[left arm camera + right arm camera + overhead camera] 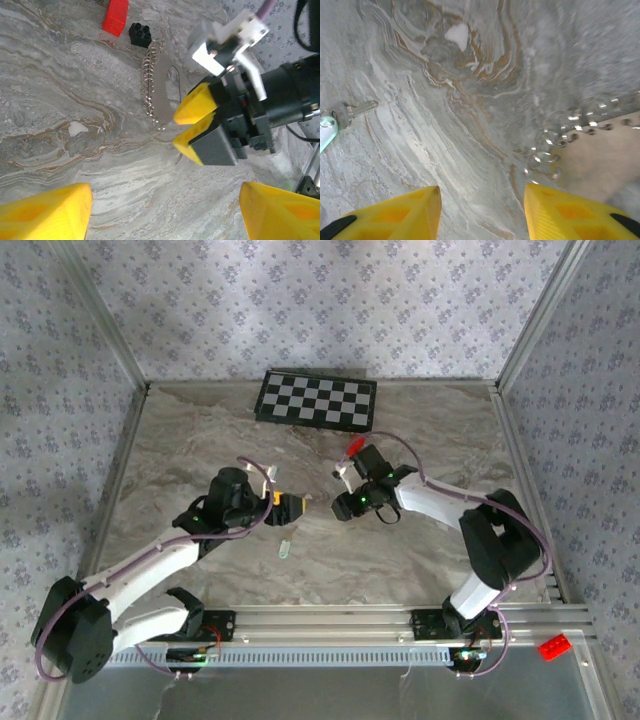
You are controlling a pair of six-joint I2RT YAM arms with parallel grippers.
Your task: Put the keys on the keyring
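The keyring (150, 80) is a string of thin wire loops lying on the marble beside a flat silvery plate (167, 92). In the right wrist view the keyring (570, 125) lies just ahead and to the right of my right gripper (482, 192), which is open with only bare table between its yellow fingers. The keys show as one silver key with a pale green tag (347, 114) far to the left, and as a pale sliver (285, 548) in the top view. My left gripper (165, 197) is wide open and holds nothing. It faces the right gripper (182, 129) across a short gap.
A small red block (116, 17) and a black cube (140, 34) sit just past the far end of the keyring. A checkerboard (317, 400) lies at the back of the table. Another red block (555, 647) rests by the front rail at the right.
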